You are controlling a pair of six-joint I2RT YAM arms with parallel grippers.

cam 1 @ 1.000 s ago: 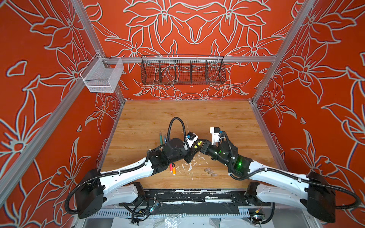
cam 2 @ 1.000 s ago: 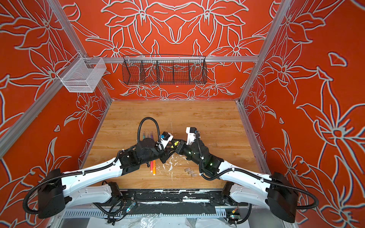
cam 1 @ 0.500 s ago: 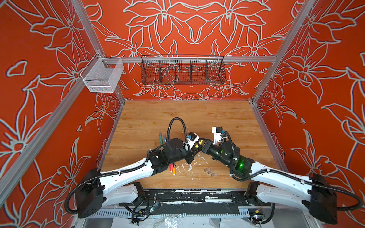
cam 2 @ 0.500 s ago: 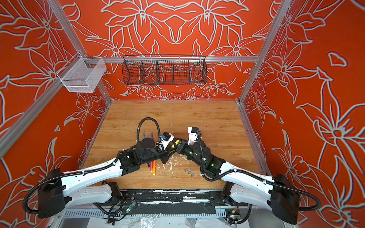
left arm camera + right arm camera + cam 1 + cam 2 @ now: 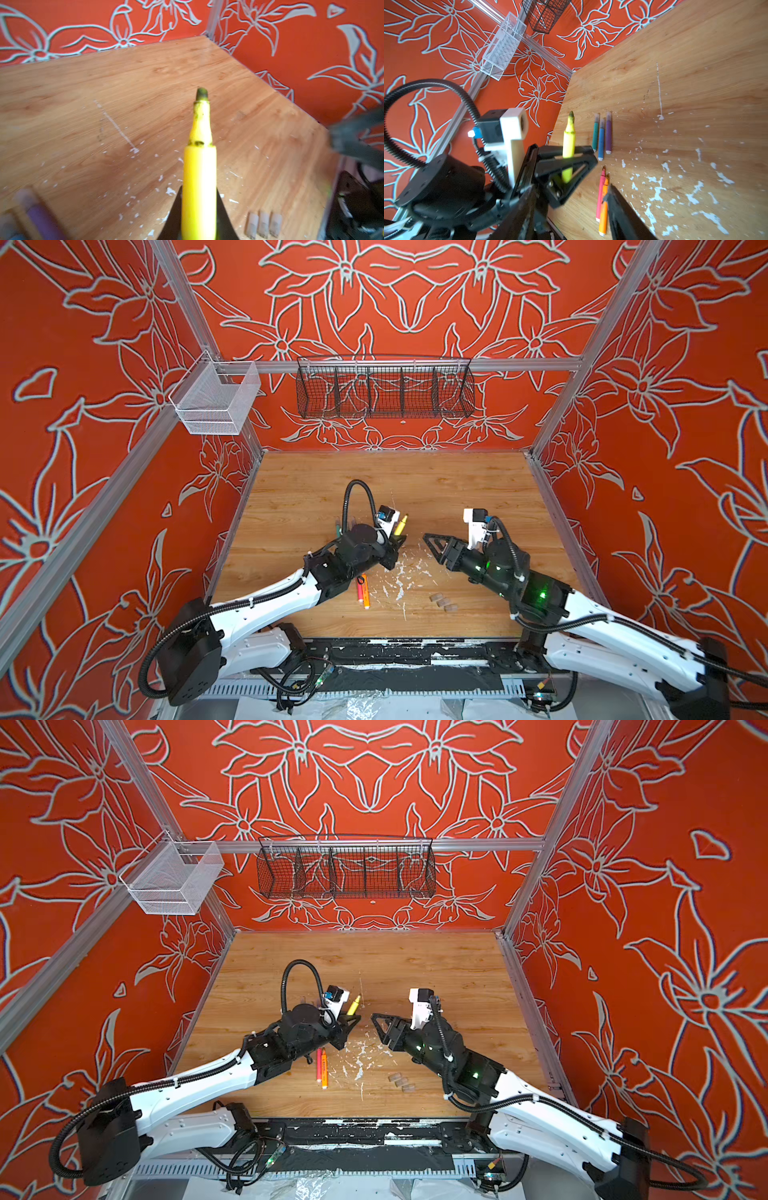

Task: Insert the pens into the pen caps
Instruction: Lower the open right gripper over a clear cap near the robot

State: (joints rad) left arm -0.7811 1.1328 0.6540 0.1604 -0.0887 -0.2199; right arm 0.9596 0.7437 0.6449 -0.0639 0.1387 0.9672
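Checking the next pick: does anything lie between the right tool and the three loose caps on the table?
Nothing visible does. The right tool is open and empty over the table. The caps lie in a row nearer the front edge, and only thin white flecks dot the surface between them.

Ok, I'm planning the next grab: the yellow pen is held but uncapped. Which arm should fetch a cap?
Likely right. The right tool is open and empty, and the three loose caps lie on its side. The left tool is shut on the yellow pen.
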